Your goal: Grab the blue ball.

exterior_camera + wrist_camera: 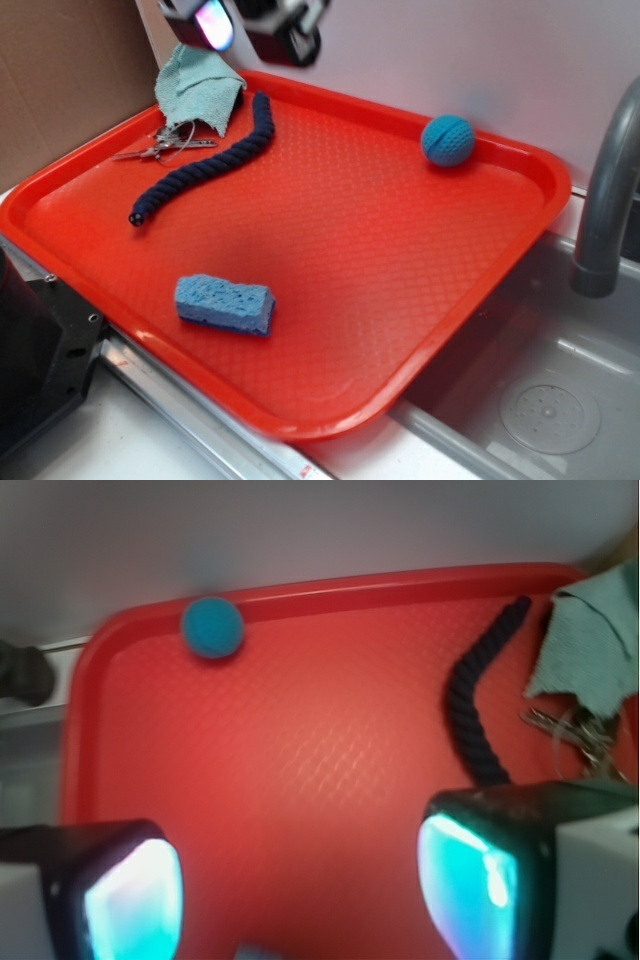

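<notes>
My end effector [300,880] hangs open, empty — the blue ball [448,140] hugs the tray rim [520,150], so I might nudge it rolling.

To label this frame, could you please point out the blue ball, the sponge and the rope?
blue ball [447,140], exterior view, centre of its dimpled surface.
sponge [224,303], exterior view, middle of its top.
rope [210,165], exterior view, mid-length.

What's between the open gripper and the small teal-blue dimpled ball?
Only bare red plastic tray. In the wrist view, nothing lies between the gripper and the blue ball; the dark braided rope lies off to the side.
</notes>
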You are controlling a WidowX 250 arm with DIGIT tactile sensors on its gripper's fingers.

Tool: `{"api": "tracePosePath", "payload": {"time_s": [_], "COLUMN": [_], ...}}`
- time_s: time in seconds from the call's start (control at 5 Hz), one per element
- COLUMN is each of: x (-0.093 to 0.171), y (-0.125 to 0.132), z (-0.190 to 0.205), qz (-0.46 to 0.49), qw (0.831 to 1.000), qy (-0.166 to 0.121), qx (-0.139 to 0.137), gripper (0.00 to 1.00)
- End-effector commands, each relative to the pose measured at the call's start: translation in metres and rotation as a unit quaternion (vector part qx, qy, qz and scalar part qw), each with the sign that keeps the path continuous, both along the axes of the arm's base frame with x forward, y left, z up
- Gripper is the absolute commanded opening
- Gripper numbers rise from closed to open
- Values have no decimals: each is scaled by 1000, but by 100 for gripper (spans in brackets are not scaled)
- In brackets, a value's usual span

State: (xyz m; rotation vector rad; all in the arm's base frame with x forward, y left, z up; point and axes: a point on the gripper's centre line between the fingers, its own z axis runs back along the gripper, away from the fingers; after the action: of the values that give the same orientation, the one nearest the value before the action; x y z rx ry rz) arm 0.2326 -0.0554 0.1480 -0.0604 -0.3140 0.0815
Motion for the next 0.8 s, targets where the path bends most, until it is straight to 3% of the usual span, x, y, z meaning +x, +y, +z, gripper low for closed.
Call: {"api": "tracePosePath", "payload": {"time_s": [0.0,0.2,0.4,0.6], "x": [46,69,87,102], "y": [-23,-32,-48,-51], "z": [-25,-37,-57,-68], "qz": [-57,-69,-91,-89], "qw": [998,998,995,995], "qy": [-18,5,28,35], "qx": [4,10,40,41], "gripper": [100,100,100,100]}}
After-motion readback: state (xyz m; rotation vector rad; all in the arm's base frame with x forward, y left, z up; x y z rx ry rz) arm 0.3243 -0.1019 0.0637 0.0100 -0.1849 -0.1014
